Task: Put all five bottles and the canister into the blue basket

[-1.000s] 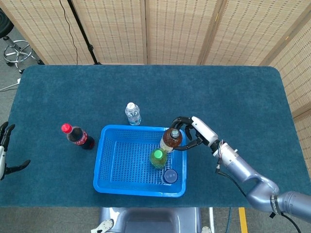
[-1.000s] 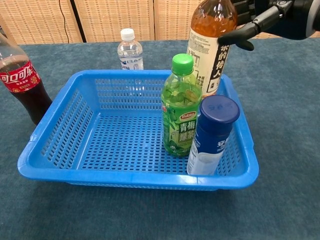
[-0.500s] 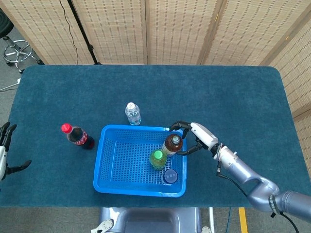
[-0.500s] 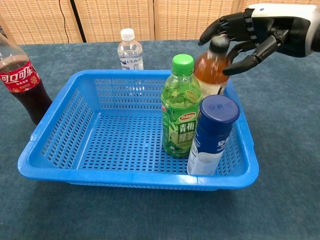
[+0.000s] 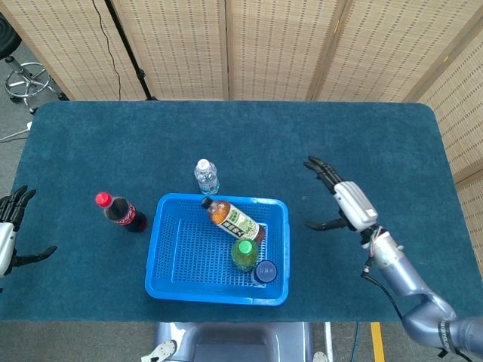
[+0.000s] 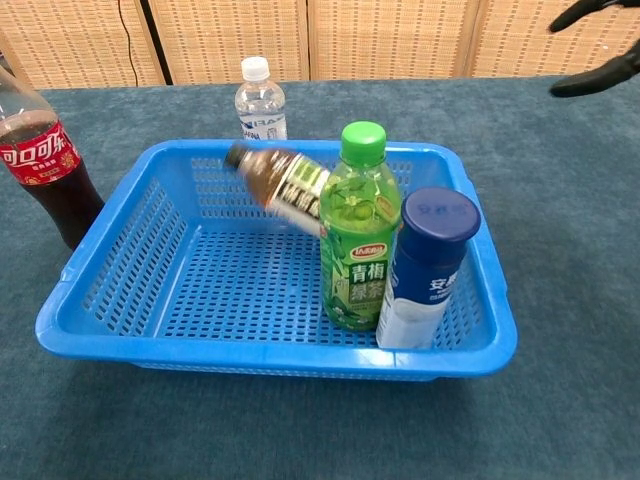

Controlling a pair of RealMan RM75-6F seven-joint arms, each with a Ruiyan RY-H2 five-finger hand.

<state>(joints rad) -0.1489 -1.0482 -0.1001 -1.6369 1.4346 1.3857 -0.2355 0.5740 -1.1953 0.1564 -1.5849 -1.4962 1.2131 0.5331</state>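
The blue basket (image 5: 175,255) (image 6: 140,270) holds a green-capped bottle (image 5: 243,253) (image 6: 356,240) and a blue-lidded canister (image 5: 264,272) (image 6: 430,270), both upright. A brown tea bottle (image 5: 231,217) (image 6: 282,185) lies tilted inside, leaning against the green one. A cola bottle (image 5: 121,212) (image 6: 45,165) stands left of the basket and a clear water bottle (image 5: 205,176) (image 6: 259,100) stands behind it. My right hand (image 5: 343,202) (image 6: 597,45) is open and empty, well right of the basket. My left hand (image 5: 9,232) is open at the table's left edge.
The dark blue table (image 5: 355,143) spreads around the basket. Woven screens (image 5: 272,45) stand behind it. A stool (image 5: 26,79) is on the floor at the far left.
My right hand let go of the brown tea bottle and drew back to the right. The bottle tipped over inside the basket onto the green bottle.
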